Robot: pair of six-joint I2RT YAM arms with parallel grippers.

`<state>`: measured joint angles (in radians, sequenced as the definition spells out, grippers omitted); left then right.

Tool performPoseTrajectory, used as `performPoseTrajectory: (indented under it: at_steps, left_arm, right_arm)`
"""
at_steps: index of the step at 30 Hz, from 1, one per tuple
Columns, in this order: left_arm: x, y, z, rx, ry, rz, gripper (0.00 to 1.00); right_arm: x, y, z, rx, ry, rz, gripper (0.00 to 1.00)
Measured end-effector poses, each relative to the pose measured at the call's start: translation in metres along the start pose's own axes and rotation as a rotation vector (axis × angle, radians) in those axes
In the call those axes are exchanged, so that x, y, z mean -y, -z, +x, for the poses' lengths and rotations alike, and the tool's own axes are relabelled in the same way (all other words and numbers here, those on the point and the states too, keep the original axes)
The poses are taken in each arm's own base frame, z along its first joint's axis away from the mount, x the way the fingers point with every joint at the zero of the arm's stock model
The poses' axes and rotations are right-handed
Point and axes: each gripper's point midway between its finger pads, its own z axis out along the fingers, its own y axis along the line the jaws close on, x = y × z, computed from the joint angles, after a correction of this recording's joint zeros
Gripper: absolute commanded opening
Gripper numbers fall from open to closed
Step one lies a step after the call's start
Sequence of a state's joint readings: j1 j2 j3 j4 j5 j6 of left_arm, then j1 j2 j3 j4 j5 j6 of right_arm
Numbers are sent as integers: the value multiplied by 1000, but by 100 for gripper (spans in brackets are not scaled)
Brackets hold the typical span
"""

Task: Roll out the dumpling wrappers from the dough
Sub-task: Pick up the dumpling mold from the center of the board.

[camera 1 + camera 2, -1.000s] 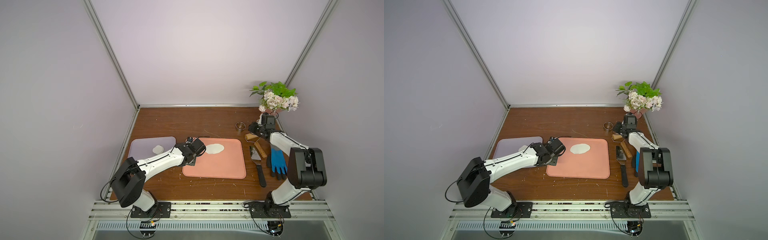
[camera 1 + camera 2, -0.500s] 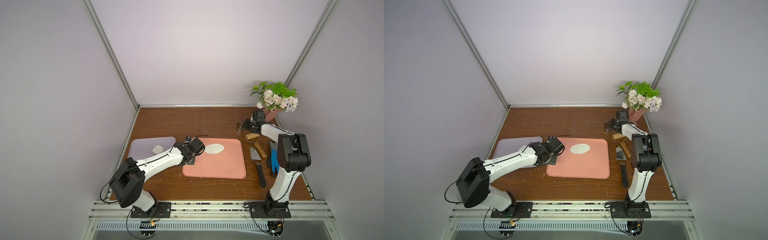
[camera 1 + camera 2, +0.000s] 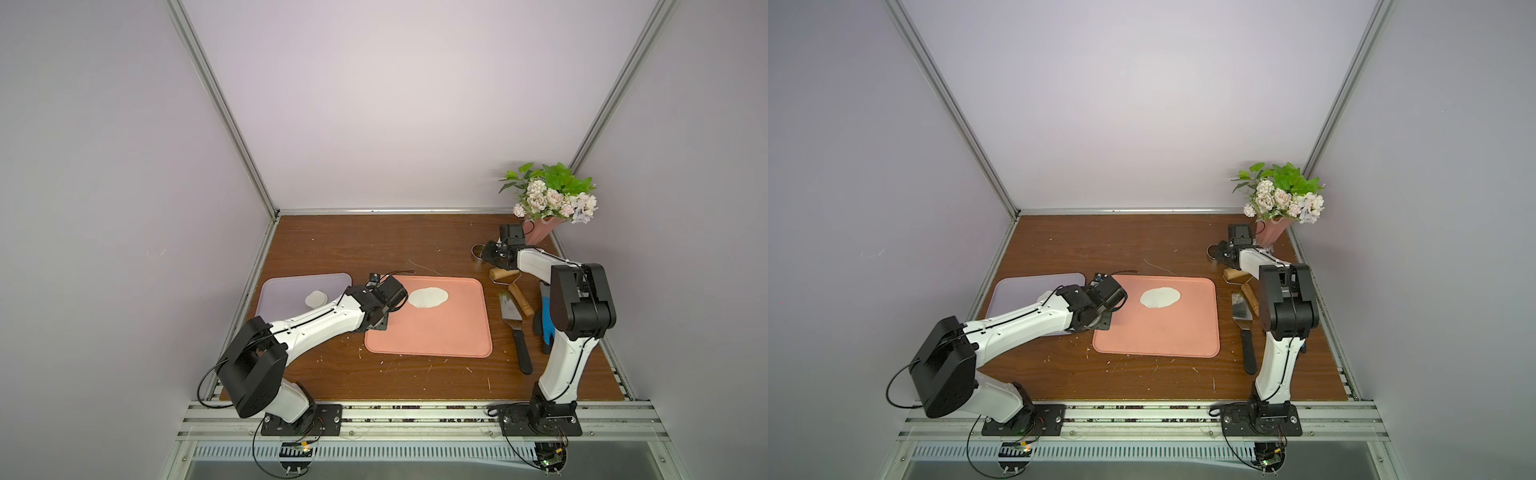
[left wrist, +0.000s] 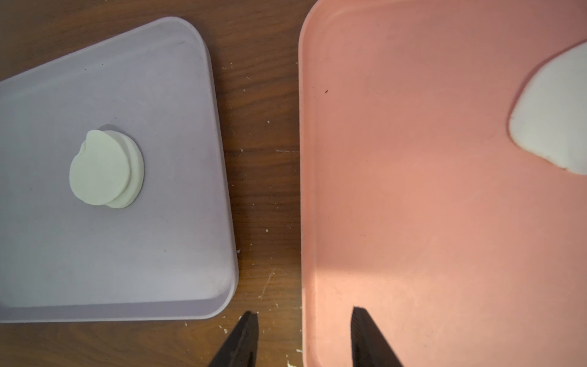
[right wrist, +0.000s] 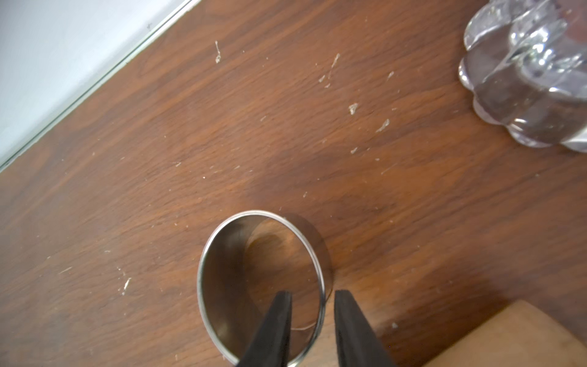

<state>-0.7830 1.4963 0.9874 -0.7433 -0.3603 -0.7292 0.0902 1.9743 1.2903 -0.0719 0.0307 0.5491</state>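
The right gripper [image 5: 312,294] straddles the wall of a steel ring cutter [image 5: 222,270] standing on the wooden table [image 3: 374,249] at the right rear of both top views. One black finger is inside the ring and one outside, and a sliver of gap shows on either side, so the jaws are not clamped on it. Mid-frame, the left gripper [image 4: 303,313] hangs with its jaws apart and nothing between them, one tip over the strip of table between the lilac tray [image 3: 286,286] and the pink tray [image 3: 436,332], the other over the pink tray's edge. The dough [image 3: 428,297], a thin uneven white oval sheet, lies flat in the upper part of the pink tray, apart from both grippers. Two dumpling wrappers [image 4: 98,168] lie overlapped near the middle of the lilac tray, centre left. Right of the pink tray lie a wooden roller [image 3: 500,274], a metal spatula [image 3: 512,309] with a black handle and a blue glove [image 3: 547,328]. A pink vase of flowers [image 3: 540,237] stands in the far right corner.
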Motion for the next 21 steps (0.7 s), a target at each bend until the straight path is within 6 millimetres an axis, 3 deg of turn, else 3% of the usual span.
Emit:
performPoseTrajectory:
  at_steps: [9, 12, 21]
  left_arm:
    - [-3, -3, 4, -10, -1, -10, 45]
    - [-4, -4, 5, -13, -2, -13, 46]
    - [-5, -2, 4, -7, 1, -12, 46]
  right_arm:
    - [7, -16, 11, -29, 1, 31, 17]
    - [5, -16, 12, -29, 3, 30, 9]
    - [-4, -6, 13, -20, 19, 11, 0]
